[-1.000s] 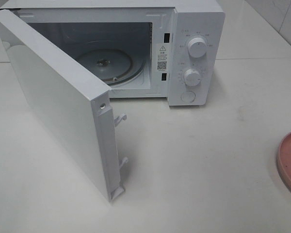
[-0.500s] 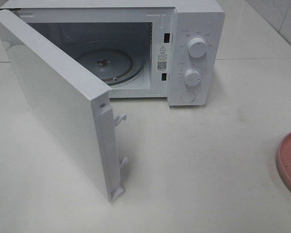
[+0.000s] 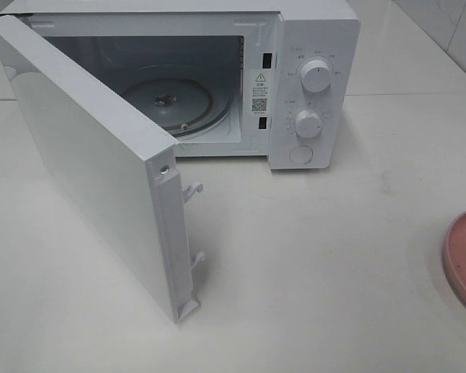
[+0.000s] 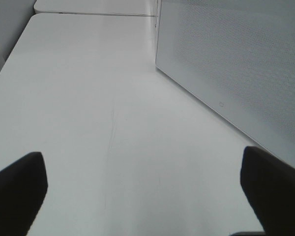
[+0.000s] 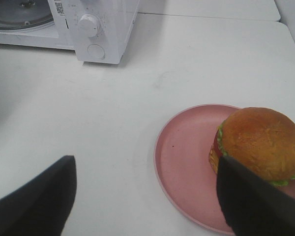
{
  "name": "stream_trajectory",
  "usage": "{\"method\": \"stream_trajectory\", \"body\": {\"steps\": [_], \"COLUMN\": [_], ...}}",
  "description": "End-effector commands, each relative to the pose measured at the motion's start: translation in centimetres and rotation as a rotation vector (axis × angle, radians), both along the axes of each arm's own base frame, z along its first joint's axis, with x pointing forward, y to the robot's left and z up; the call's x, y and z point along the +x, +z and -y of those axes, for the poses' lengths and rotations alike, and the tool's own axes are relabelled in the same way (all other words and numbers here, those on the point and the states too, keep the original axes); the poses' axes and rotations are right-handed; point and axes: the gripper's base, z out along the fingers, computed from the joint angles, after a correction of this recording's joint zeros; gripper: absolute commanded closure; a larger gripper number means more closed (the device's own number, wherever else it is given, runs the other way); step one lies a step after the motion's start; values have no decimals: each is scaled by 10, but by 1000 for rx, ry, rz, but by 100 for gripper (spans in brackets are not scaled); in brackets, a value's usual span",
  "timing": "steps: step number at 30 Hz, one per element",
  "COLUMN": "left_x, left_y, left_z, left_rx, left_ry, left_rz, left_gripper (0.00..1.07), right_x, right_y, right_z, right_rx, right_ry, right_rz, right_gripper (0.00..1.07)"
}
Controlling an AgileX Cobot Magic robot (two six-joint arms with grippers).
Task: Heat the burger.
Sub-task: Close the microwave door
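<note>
A: How far along is the heating job?

B: Early, by my reading. The microwave (image 3: 217,78) has its door (image 3: 93,179) swung wide, and the glass turntable (image 3: 171,101) inside is bare. So the opening step looks done, and nothing has gone in yet.

A: Where is the burger?

B: On the pink plate (image 5: 187,162), off to the right on the tabletop (image 3: 334,256), well apart from the microwave. In the right wrist view the burger (image 5: 260,142) sits toward one side of the plate, upright, bun on top, with a bit of lettuce showing at the edge. The high camera catches only the plate's rim at its right border; the burger itself is out of that view.

A: And the arms?

B: The right pincer (image 5: 147,196) hangs over the tabletop just beside the plate, jaws spread wide and holding nothing. One finger overlaps the burger in the picture, but I cannot tell whether it touches. The left pincer (image 4: 142,191) is also fully spread and empty, over bare tabletop near the outer face of the door.

A: So what is left?

B: Nearly everything, I would judge: get hold of the burger or its plate, carry it over, set it on the turntable, shut the door, then turn the dials (image 3: 316,78). The right arm seems best placed for the pickup, and the left for the door.
</note>
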Motion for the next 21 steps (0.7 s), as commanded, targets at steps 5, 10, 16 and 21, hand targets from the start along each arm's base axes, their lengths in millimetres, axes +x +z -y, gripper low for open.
{"method": "stream_trajectory", "body": {"steps": [5, 10, 16, 21], "left_x": [0, 0, 0, 0], "left_y": [0, 0, 0, 0], "left_z": [0, 0, 0, 0], "left_rx": [-6, -6, -6, -7], "left_ry": [6, 6, 6, 5], "left_rz": [13, 13, 13, 13], "left_gripper": [7, 7, 7, 7], "right_x": [-3, -3, -3, -3], "right_y": [0, 0, 0, 0], "right_z": [0, 0, 0, 0], "right_rx": [6, 6, 6, 6], "right_ry": [-5, -5, -5, -5], "right_rz": [36, 36, 36, 36], "right_gripper": [31, 31, 31, 32]}}
